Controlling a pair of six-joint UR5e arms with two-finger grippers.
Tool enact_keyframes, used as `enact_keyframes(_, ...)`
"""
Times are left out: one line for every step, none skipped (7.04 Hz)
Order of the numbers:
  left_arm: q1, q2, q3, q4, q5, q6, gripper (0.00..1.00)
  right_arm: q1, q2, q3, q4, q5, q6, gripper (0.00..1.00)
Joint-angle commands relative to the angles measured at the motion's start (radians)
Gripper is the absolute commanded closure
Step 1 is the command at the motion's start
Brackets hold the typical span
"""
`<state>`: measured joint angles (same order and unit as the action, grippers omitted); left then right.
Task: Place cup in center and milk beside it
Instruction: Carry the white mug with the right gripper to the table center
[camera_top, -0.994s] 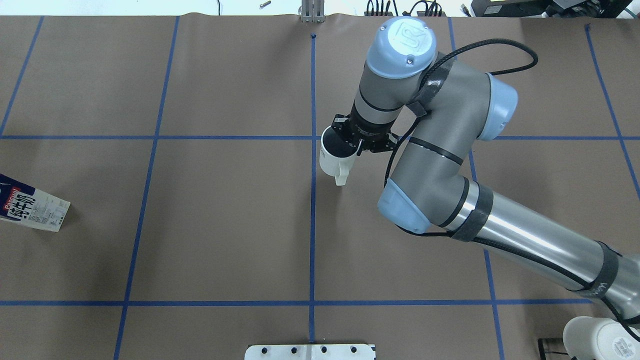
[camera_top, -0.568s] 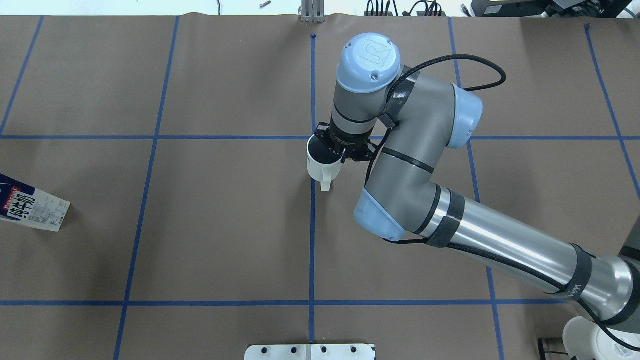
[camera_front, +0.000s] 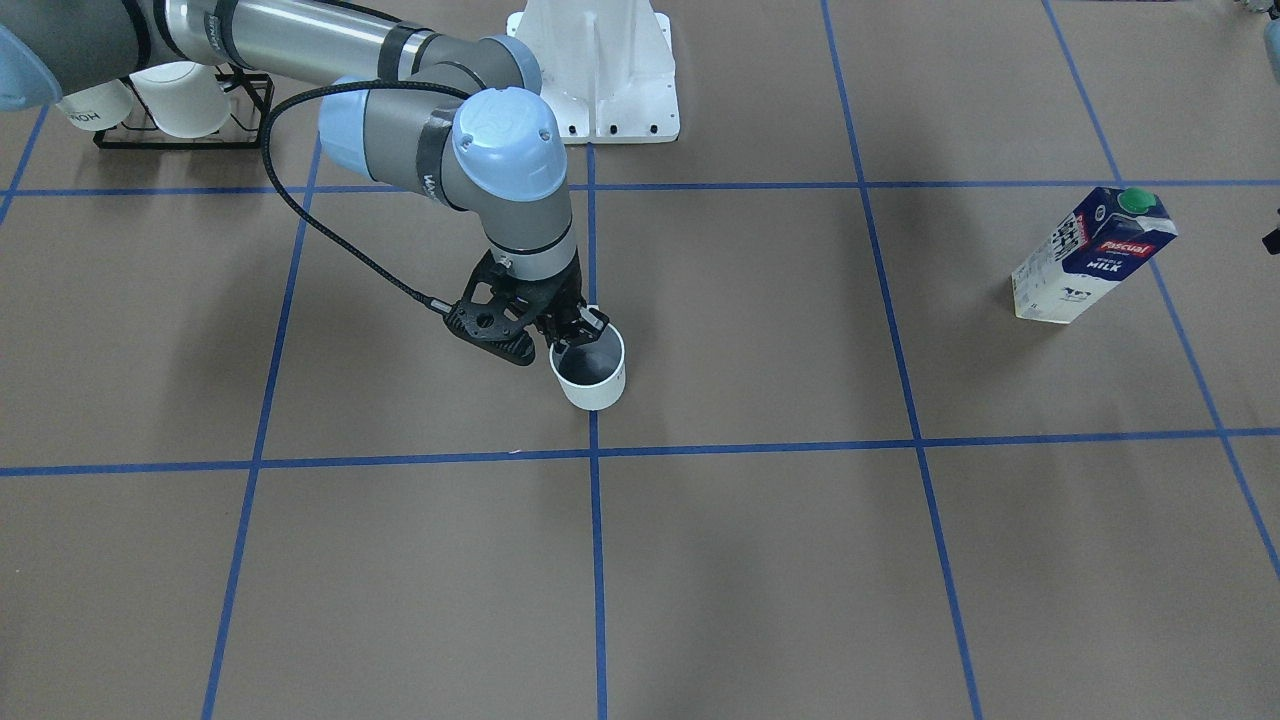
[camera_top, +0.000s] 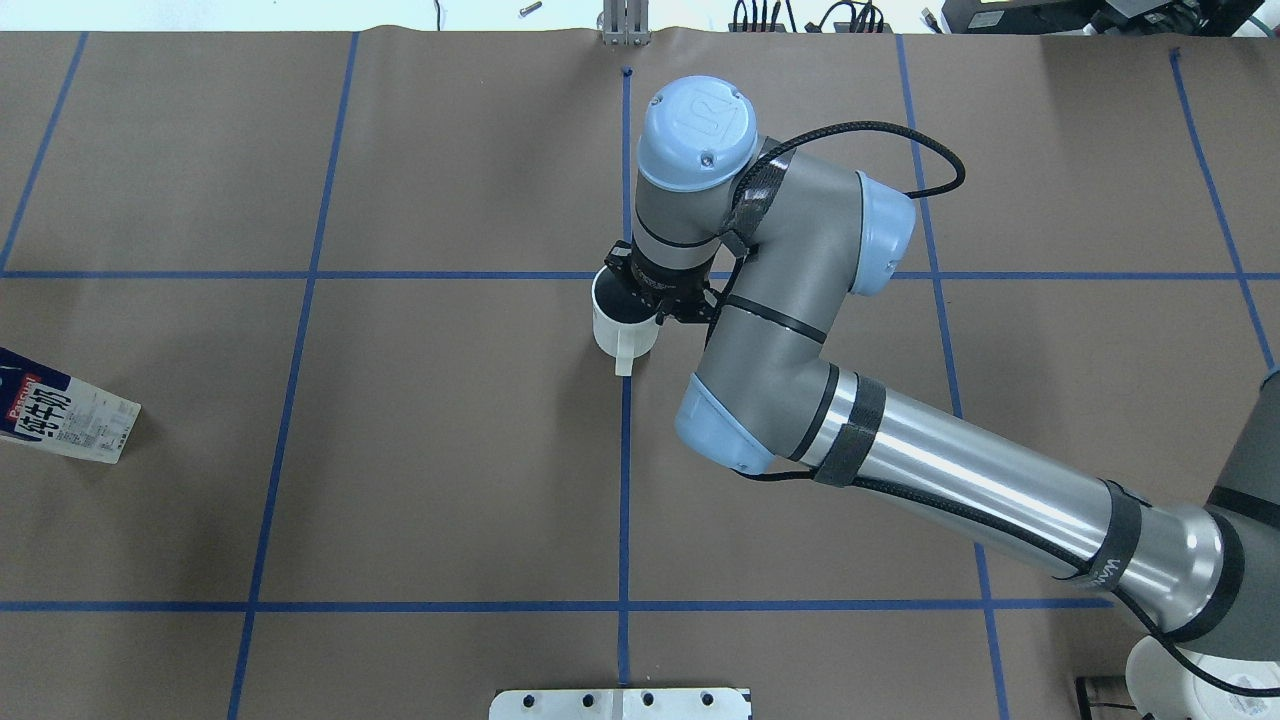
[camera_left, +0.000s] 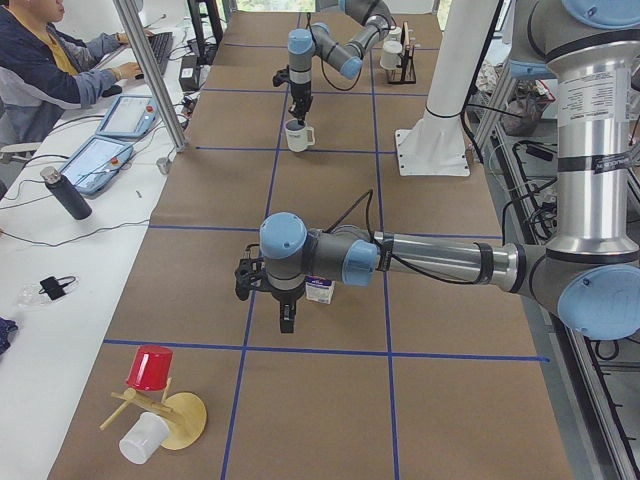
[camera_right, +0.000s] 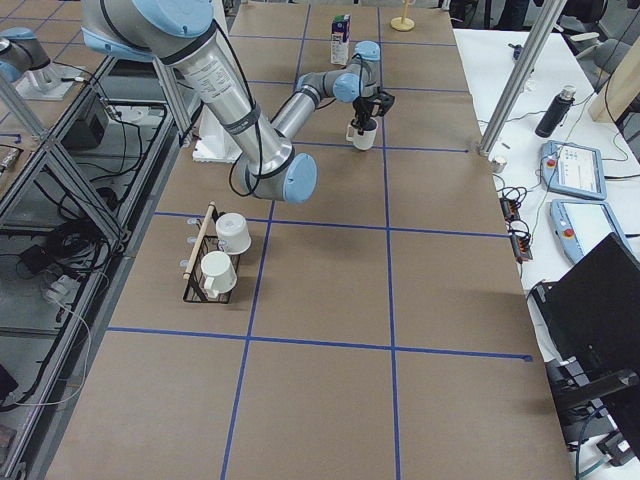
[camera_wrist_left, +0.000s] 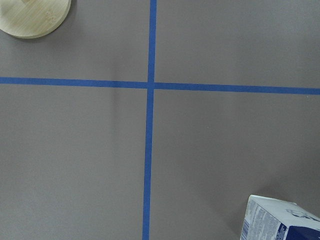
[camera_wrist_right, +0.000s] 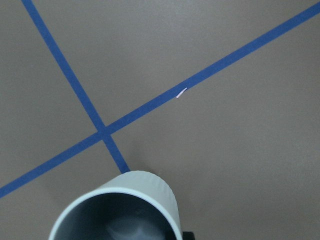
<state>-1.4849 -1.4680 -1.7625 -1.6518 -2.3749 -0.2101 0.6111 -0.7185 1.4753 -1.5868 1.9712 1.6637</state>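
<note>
Overhead exterior view puts the cup (camera_top: 614, 338) astride the vertical blue line (camera_top: 624, 480), at the far edge of the center (camera_top: 470, 440) squares, with its handle toward the robot. The right gripper (camera_top: 657, 308) is clamped on the cup's rim. I cannot tell whether the base touches the brown surface (camera_top: 450, 180). A good placement, I judge, means lowering straight until the base sits flat, then parting the jaws and rising vertically so nothing snags the rim. The milk (camera_top: 70, 418) stands well apart to the left. The left gripper (camera_left: 285, 312) hovers near it, spread or pressed together I cannot tell.
</note>
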Motion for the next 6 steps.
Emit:
enact_keyframes(0.0, -0.002, -0.002, 0.001, -0.001, 0.0, 0.02, -0.005, 0.002, -0.003, 0.001, 0.0, 0.005, 1.0)
enact_keyframes(0.0, -0.002, -0.005, 0.003, -0.003, -0.002, 0.02, -0.005, 0.002, -0.003, 0.001, 0.0, 0.007, 1.0)
enact_keyframes(0.0, -0.002, -0.006, 0.003, -0.003, -0.002, 0.02, -0.007, 0.001, -0.003, 0.001, 0.0, 0.005, 1.0)
enact_keyframes(0.0, -0.002, -0.006, 0.003, -0.003, -0.002, 0.02, -0.007, -0.001, -0.003, 0.001, 0.0, 0.005, 1.0)
enact_keyframes(0.0, -0.006, -0.008, 0.003, -0.003, -0.002, 0.02, -0.008, 0.001, -0.003, 0.001, 0.0, 0.005, 0.85)
enact_keyframes(0.0, -0.006, -0.008, 0.003, -0.003, -0.002, 0.02, -0.008, 0.001, -0.003, 0.001, 0.0, 0.002, 0.57)
